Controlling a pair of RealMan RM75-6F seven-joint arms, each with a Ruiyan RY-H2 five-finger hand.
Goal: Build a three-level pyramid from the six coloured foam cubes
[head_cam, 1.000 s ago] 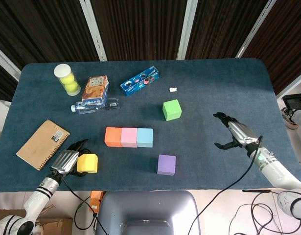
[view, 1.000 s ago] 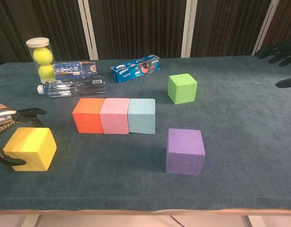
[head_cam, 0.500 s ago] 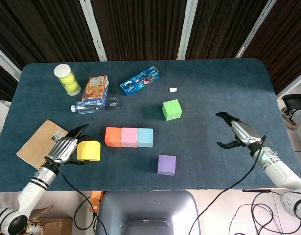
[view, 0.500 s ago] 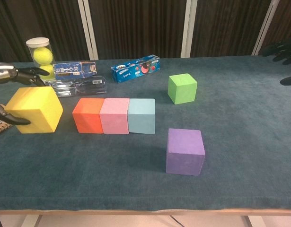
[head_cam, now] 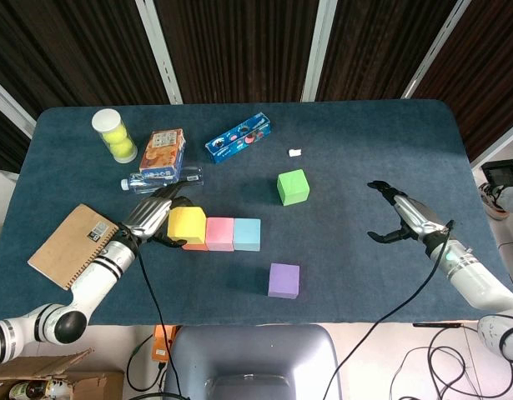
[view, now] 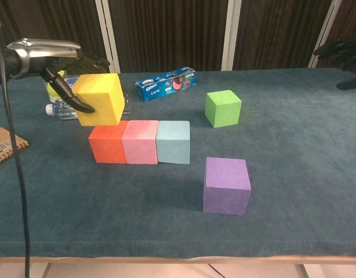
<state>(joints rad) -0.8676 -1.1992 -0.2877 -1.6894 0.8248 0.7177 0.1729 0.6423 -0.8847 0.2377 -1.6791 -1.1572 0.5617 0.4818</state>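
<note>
While its fingers clasp the yellow cube (view: 101,99) above the orange cube (view: 107,145), the left hand (view: 57,58) reaches in from the table's (head_cam: 364,133) left edge. The right hand (head_cam: 404,218) hovers spread and holding nothing near the right edge. A water bottle (head_cam: 160,180) lies just behind the row.

The yellow cube (head_cam: 186,223) hides the orange cube (head_cam: 193,246) from overhead — notebook (view: 5,145) fully in view.
</note>
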